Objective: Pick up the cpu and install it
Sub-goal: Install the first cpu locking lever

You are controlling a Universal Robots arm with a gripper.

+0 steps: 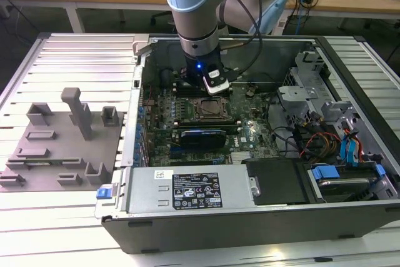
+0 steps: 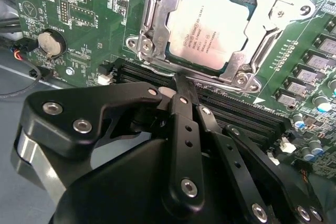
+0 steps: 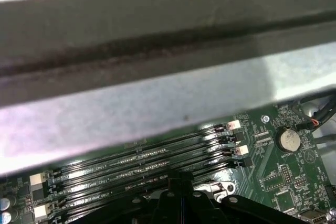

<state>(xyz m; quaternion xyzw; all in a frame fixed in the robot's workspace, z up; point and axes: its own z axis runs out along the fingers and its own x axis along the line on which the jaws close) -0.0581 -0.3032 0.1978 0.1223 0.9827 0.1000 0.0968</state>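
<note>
The small flat square cpu with its silvery-grey metal top [image 2: 210, 29] already lies in the black socket frame with the steel bracket [image 2: 148, 43] on the green motherboard [image 2: 79, 19], just ahead of the black two-fingered gripper [image 2: 180, 85]. In the second wrist view the gripper's fingers are pressed together with nothing between them, their tips touching or just above the frame's near edge, beside the row of black memory slots [image 2: 231, 109].

In the exterior view the pale blue and grey robot arm [image 1: 194, 4] stands over the open grey computer case [image 1: 262, 217], the gripper at the socket; the grey plastic tray with upright posts [image 1: 59, 148] lies well apart, outside the case.

Judging by this, placing is done and the work is about seating — the chip looks level inside the frame, its edges parallel to the frame's. To do it well, any contact should stay light and straight down, clear of the metal top's corners, since a sideways nudge could tilt the chip on the contacts beneath. Whether the bracket is latched I cannot tell.
</note>
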